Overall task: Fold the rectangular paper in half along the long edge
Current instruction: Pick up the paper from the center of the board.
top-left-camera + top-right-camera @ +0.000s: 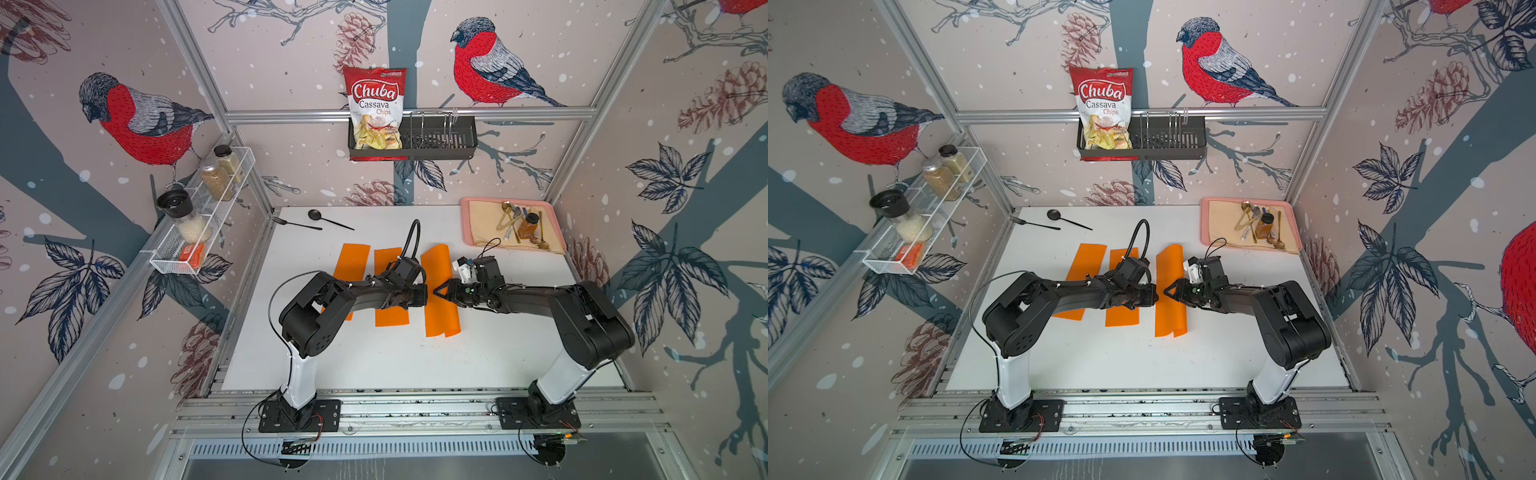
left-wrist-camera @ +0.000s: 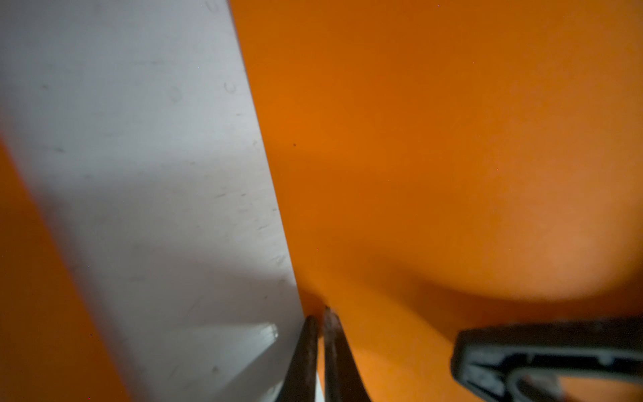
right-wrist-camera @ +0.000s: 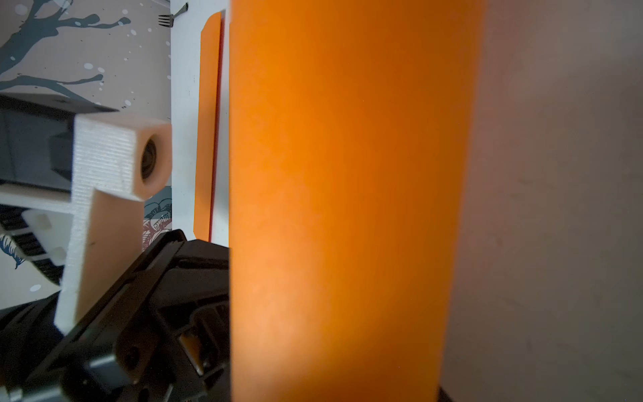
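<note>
Three orange papers lie on the white table [image 1: 415, 365]. The rightmost paper [image 1: 440, 316] [image 1: 1169, 320] is curled over on itself, with a rounded bend along its right long side. My left gripper [image 1: 424, 294] [image 1: 1154, 296] is shut, and its tips [image 2: 322, 315] rest at this paper's left long edge. My right gripper [image 1: 436, 291] [image 1: 1167, 291] reaches over the paper from the right and nearly meets the left one. In the right wrist view the raised paper [image 3: 348, 174] hides the jaws. One right finger [image 2: 522, 358] shows in the left wrist view over the paper [image 2: 417, 139].
Two more orange papers [image 1: 353, 262] [image 1: 388, 316] lie to the left, partly under the left arm. A black fork [image 1: 295, 223] and spoon [image 1: 328, 220] lie at the back left. A pink tray [image 1: 466, 224] with cutlery and a jar stands at the back right.
</note>
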### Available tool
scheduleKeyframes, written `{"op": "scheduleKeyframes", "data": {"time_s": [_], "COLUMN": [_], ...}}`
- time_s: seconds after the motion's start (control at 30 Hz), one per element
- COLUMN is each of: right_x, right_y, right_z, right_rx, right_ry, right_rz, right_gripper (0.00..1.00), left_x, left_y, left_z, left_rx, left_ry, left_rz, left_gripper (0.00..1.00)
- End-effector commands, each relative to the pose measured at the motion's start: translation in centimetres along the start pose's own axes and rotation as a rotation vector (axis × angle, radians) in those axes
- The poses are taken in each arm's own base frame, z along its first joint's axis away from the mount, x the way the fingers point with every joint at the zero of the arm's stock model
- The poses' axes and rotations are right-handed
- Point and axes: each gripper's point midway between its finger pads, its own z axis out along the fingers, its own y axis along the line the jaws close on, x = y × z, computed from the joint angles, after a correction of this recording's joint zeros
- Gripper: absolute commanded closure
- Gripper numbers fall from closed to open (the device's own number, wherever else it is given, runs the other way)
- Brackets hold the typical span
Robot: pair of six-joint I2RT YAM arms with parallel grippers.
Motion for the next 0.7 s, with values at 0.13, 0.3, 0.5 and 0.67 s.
{"op": "scheduleKeyframes", "data": {"time_s": [0.13, 0.3, 0.5, 0.67], "right_x": [-0.6, -0.5, -0.7, -0.8], "right_y": [1.0, 1.0, 1.5, 2.1], "right_z": [0.1, 0.0, -0.2, -0.8], "right_rx": [-0.055, -0.059, -0.072, -0.097], "right_ry": [-0.028, -0.029, -0.036, -0.038], "right_rz": [0.012, 0.015, 0.008, 0.000], "right_gripper": [0.58, 0.67, 0.71, 0.73], "left_x": [3.1, 2.9, 2.5, 1.5], "left_y": [1.9, 1.8, 1.4, 0.5], "left_z": [0.6, 0.5, -0.2, -1.6], "left_rx": [-0.066, -0.068, -0.060, -0.036], "left_ry": [0.102, 0.097, 0.075, 0.024], "left_rz": [-0.028, -0.026, -0.027, -0.020], "left_gripper": [0.89, 0.88, 0.79, 0.71]}}
